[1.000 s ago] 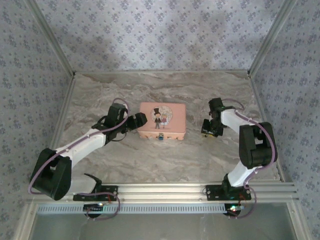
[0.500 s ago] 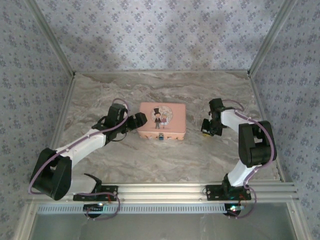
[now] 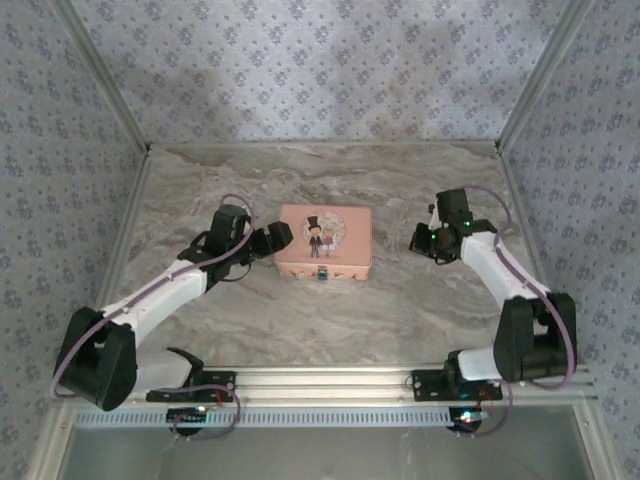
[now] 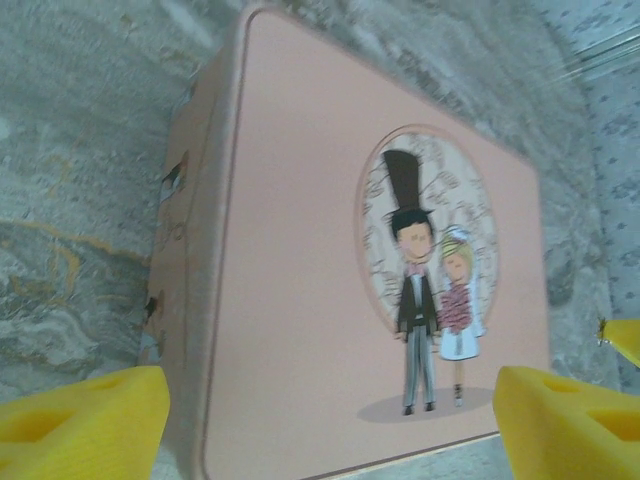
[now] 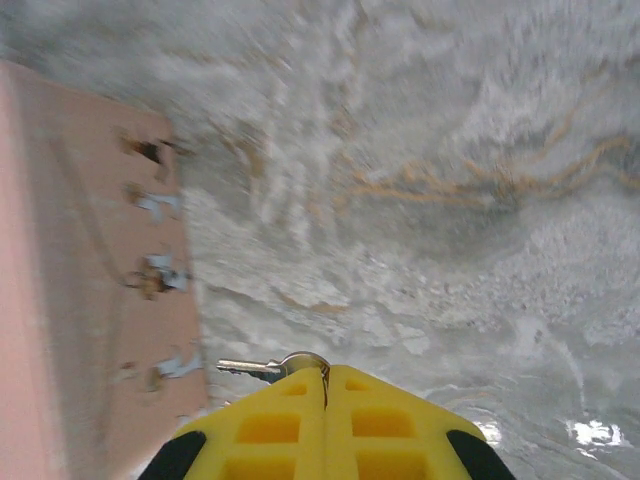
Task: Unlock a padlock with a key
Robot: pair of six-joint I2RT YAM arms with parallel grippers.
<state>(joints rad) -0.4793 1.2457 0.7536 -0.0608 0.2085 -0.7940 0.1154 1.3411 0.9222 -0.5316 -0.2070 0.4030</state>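
The tiny blue padlock hangs at the middle of the near side of a pink tin. My right gripper hovers right of the tin, apart from it. In the right wrist view this gripper is shut on the round head of a silver key. The key's blade sticks out left toward the tin's side wall. My left gripper is at the tin's left end. In the left wrist view it is open, its yellow fingertips spread wide, with the tin lid ahead.
The tin stands mid-table on a marbled surface. Patterned walls close in the back and both sides. A metal rail runs along the near edge by the arm bases.
The right gripper closed on the key and rose well clear of the table, and its arm swung out to the right. The left arm has barely moved.
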